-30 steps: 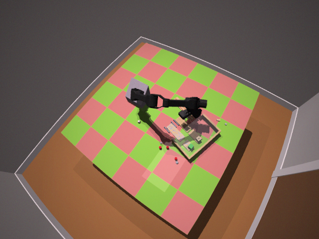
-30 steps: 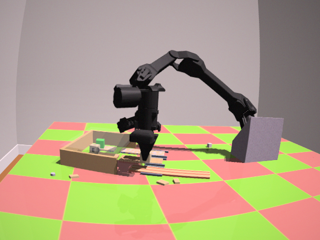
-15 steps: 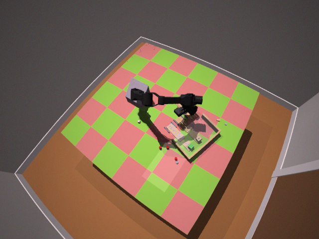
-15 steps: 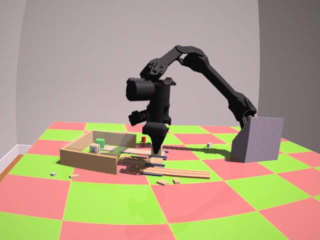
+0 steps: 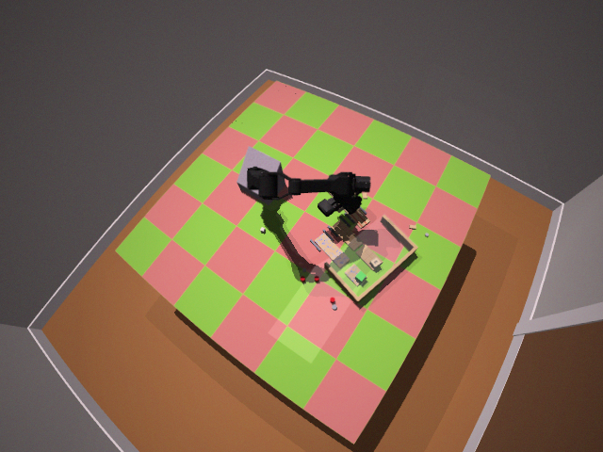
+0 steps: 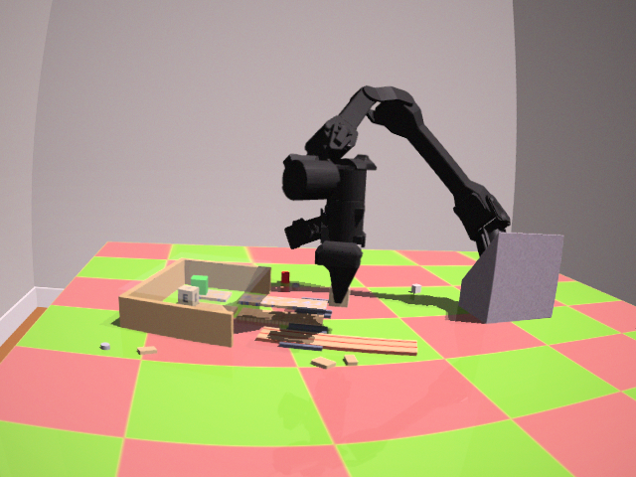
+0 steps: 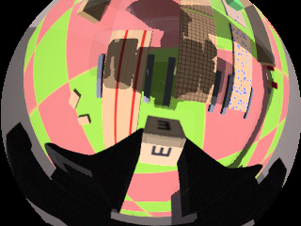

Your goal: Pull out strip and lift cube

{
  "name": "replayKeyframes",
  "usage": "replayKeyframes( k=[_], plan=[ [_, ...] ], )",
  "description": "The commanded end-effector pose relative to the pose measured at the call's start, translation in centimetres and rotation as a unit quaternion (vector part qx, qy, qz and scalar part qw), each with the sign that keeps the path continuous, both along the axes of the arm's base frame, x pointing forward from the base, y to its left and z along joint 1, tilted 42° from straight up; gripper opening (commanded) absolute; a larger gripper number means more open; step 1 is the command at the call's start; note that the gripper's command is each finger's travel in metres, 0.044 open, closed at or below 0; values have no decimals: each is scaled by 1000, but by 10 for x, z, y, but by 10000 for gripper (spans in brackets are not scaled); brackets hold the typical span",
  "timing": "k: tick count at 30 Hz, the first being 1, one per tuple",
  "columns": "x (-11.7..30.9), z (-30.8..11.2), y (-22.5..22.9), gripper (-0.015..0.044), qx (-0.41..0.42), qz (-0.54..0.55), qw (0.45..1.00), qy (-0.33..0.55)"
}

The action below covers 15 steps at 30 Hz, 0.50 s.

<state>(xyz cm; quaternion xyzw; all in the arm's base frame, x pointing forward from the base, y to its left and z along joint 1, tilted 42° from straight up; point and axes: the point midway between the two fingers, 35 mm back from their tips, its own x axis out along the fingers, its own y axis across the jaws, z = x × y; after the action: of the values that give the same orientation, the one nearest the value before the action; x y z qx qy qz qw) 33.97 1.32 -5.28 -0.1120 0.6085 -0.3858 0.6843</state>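
My gripper [image 6: 340, 296] [image 7: 161, 135] is shut on a pale wooden cube [image 7: 161, 152] marked E. It holds the cube raised above the table, near the strip ends. In the top view the arm hides the held cube. The red-striped strip [image 6: 380, 344] [image 7: 122, 101] lies outside the walled frame, in one piece where visible, with no cube seen on it. A grid-patterned strip [image 7: 195, 56] lies beside it, partly shadowed. A blue-speckled strip [image 5: 327, 244] [image 6: 282, 301] [image 7: 241, 71] lies farther over. Another E cube [image 5: 375, 262] [image 6: 188, 295] stands inside the frame.
The wooden walled frame [image 5: 384, 281] [image 6: 177, 322] is open toward the strips. A green cube [image 5: 360, 276] [image 6: 199, 283] stands inside on a short speckled piece. Dark rails [image 7: 170, 80] flank the strips. Small wooden chips [image 6: 323, 363] lie beside the striped strip. Red cylinders [image 5: 317, 279] stand outside the frame.
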Motion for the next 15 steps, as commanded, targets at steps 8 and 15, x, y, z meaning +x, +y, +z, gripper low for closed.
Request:
replayKeyframes(
  k=[8, 15],
  plan=[
    [-38, 5, -3, 0, 3, 0, 1000, -3],
    [-38, 24, 14, 0, 4, 0, 1000, -3]
  ],
)
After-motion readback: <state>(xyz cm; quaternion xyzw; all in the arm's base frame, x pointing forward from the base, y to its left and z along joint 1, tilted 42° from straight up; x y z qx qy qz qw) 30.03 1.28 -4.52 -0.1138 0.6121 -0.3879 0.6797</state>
